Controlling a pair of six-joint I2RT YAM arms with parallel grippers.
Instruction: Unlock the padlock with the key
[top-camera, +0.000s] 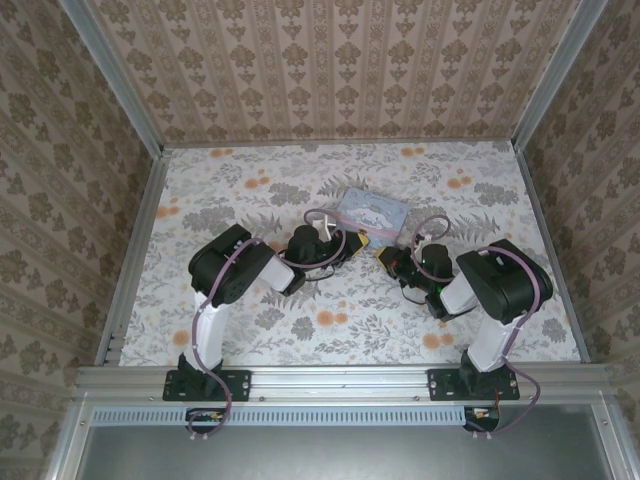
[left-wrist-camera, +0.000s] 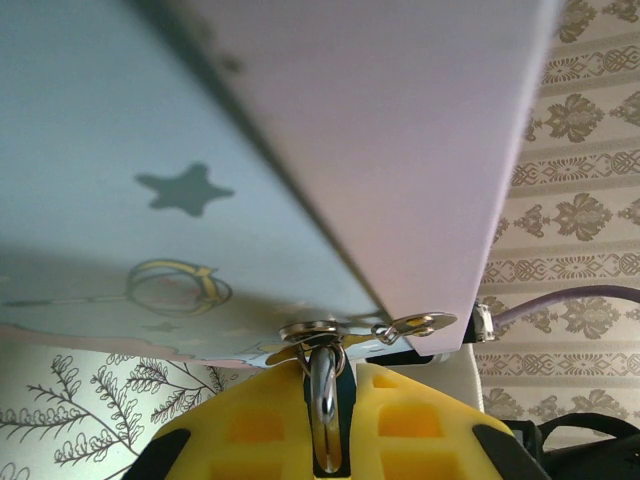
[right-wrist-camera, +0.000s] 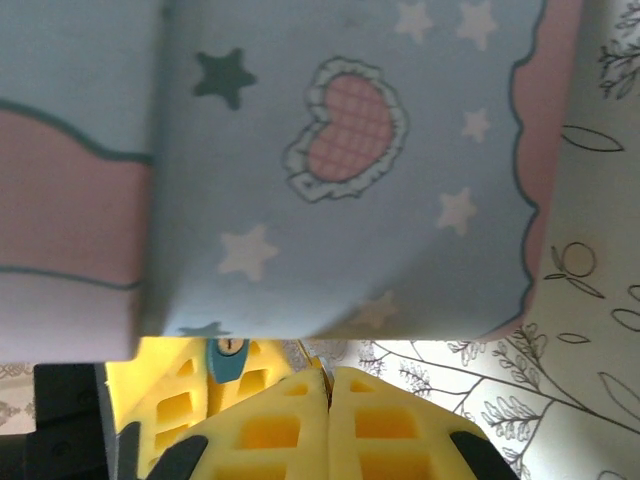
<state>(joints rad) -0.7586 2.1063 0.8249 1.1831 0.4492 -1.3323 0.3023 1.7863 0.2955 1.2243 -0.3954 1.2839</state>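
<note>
Padlock (right-wrist-camera: 228, 358), tiny blue-green body with silver shackle, hangs at the hasp (left-wrist-camera: 400, 327) of the pale blue tin (right-wrist-camera: 350, 200), clamped between the left gripper's (left-wrist-camera: 330, 378) yellow fingers (left-wrist-camera: 385, 385), just beside the right gripper's (right-wrist-camera: 328, 378) fully closed fingertips (right-wrist-camera: 350, 392).

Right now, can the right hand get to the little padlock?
Probably yes. The left hand pinches the padlock at the tin's edge, keyhole facing the right hand, which sits close beside it with nothing between them.
</note>
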